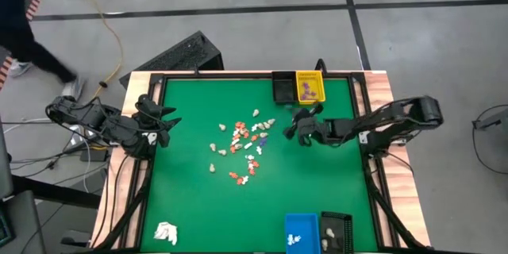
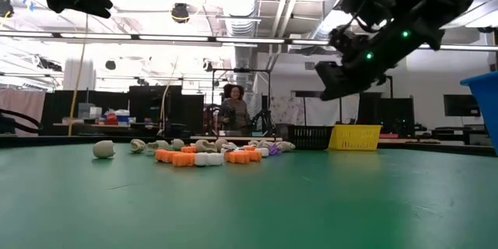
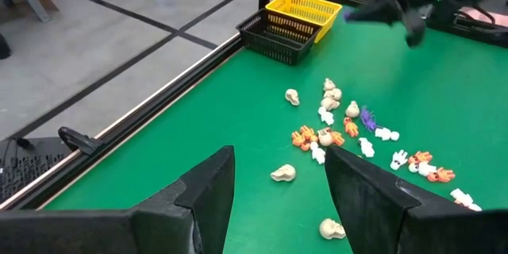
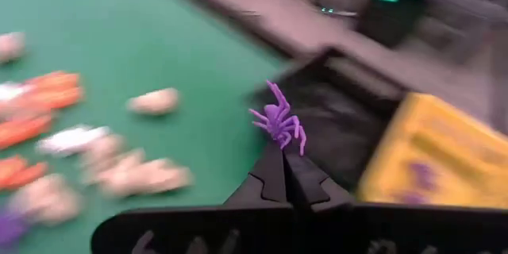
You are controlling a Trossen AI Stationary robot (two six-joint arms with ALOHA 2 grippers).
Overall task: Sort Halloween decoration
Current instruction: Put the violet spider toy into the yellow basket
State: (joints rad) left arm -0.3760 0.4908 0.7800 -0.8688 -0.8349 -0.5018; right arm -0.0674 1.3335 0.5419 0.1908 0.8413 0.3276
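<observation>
Many tiny decoration pieces [image 1: 242, 147] in orange, white, cream and purple lie scattered on the middle of the green table; they also show in the low view [image 2: 206, 154] and the left wrist view [image 3: 349, 135]. My right gripper [image 1: 290, 129] hangs above the table right of the pile, near the far baskets, shut on a purple spider [image 4: 279, 123]. My left gripper [image 1: 168, 123] is open and empty at the table's left edge, raised; its fingers [image 3: 214, 190] show in the left wrist view. My right gripper pinches the purple spider's lower end [image 4: 283, 144] between its two fingertips [image 4: 270, 176]. The spider stands out beyond the tips, lifted clear of the table.
A yellow basket [image 1: 309, 87] holding purple pieces and a black basket [image 1: 283, 87] stand at the far edge. A blue bin [image 1: 301, 232] and another black basket [image 1: 336, 232] stand at the near edge. A white wadded lump [image 1: 166, 232] lies at the near left corner.
</observation>
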